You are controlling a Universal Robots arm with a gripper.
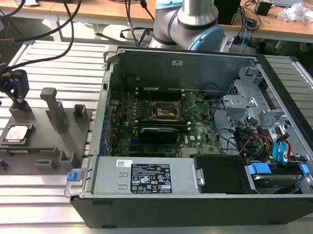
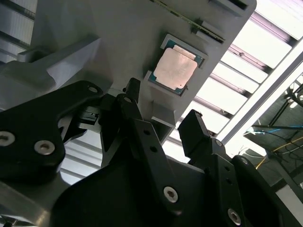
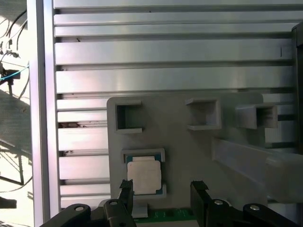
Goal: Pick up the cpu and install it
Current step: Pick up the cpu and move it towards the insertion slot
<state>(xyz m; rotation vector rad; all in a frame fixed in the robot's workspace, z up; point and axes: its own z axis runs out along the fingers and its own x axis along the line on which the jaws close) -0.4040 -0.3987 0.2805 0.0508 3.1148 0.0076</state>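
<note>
Hovering above cpu [image 3: 143, 176] w/ jaws apart.

1. The carrying surface is a silver-grey aluminium table built of long parallel slotted profiles [image 1: 49, 59] [image 3: 165, 47] [image 2: 236, 61].
2. A flat grey plastic fixture plate with raised blocks and square open pockets [image 1: 45, 142] [image 3: 180, 151] [image 2: 118, 47] lies directly on the table, toward the exterior view's left.
3. A large black metal computer case [image 1: 193, 213], its side panel off and its interior facing up, lies on the table just beside the plate, on the exterior view's right. Whether the two touch cannot be told.
4. On the plate, a small flat square cpu with a silvery top and green rim [image 1: 16, 134] [image 3: 144, 176] [image 2: 175, 69] sits level in a shallow framed recess near one plate edge.
</note>
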